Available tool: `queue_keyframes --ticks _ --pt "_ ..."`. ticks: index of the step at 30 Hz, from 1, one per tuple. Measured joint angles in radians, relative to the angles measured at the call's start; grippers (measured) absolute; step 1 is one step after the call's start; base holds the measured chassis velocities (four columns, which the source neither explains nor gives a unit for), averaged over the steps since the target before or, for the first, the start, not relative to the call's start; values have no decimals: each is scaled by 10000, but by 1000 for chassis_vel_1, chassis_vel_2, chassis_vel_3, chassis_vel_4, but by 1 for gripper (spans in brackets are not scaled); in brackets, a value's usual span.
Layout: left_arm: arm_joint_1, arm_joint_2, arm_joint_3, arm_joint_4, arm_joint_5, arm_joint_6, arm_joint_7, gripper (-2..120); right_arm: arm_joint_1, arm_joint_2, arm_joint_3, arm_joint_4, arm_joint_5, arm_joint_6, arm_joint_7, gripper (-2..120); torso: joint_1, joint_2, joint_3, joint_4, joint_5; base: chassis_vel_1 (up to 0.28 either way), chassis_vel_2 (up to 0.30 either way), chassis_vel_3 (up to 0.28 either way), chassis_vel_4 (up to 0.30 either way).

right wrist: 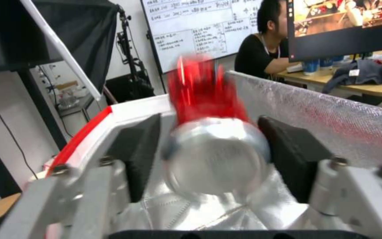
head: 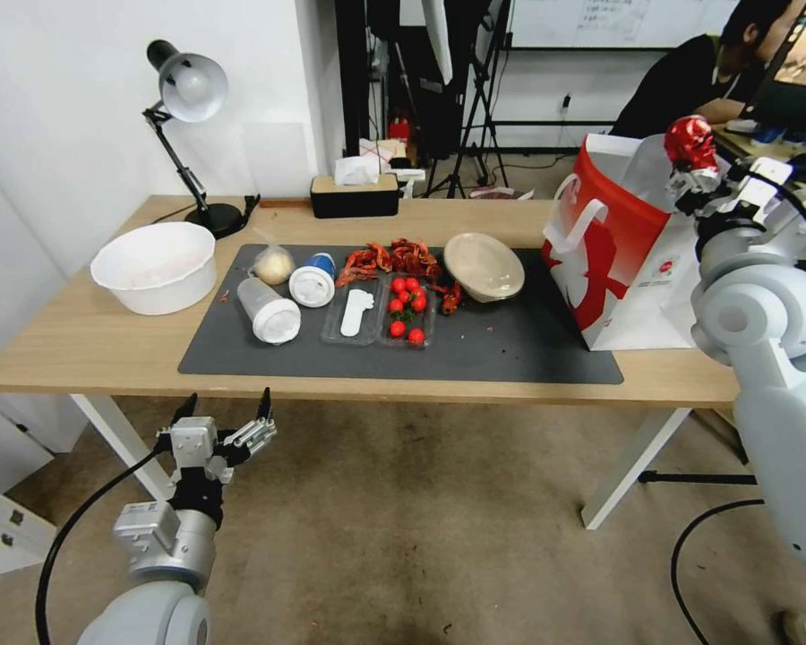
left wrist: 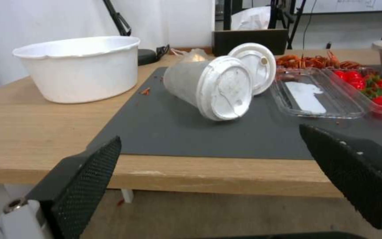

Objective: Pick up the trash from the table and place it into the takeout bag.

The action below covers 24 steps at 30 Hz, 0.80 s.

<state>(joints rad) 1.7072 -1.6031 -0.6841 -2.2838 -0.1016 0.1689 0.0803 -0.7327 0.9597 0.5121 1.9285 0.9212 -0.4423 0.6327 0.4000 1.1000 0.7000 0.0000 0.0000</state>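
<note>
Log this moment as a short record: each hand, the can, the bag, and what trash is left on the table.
right hand: raised over the takeout bag's open top, with the crushed red drink can between its fingers
left hand: open, low in front of the table's near edge, facing the cups
takeout bag: upright at the table's right end
table: light wood, dark grey mat
trash left on mat: clear cup with white lid on its side, blue-white cup, small clear bag, beige paper bowl

On the dark grey mat (head: 510,345) lie two lidded cups (head: 269,311), one small clear bag (head: 273,263), one beige paper bowl (head: 484,266), two clear trays (head: 354,315), and roughly eight cherry tomatoes (head: 408,305).
</note>
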Motion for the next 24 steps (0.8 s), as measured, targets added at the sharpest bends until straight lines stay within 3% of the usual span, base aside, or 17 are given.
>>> queue_keyframes --ticks 2,7,8,10,17,24 --pt "7 -9 0 -6 11 -2 2 100 -6 6 15 18 0 -48 10 70 0 0 0 0 0 0 0 0 0" --pt "10 -18 3 -6 21 -8 6 100 -12 7 33 49 -2 -77 16 80 0 0 0 0 0 0 0 0 0" --pt "11 -19 4 -6 25 -14 9 100 -10 4 69 92 35 -38 2 91 0 0 0 0 0 0 0 0 0" --pt "8 -17 4 -13 24 -17 11 100 7 -17 134 252 449 539 -360 98 0 0 0 0 1 0 0 0 0" --pt "-5 27 -7 -20 1 -52 16 100 -1327 -173 289 2030 800 1953 -2545 100 -1 0 0 -1 -2 0 0 0 0" --pt "-15 91 -8 -8 -47 -188 60 100 -3870 225 -157 3352 -1064 3027 -3959 100 -3 0 -1 -2 1 0 0 0 0"
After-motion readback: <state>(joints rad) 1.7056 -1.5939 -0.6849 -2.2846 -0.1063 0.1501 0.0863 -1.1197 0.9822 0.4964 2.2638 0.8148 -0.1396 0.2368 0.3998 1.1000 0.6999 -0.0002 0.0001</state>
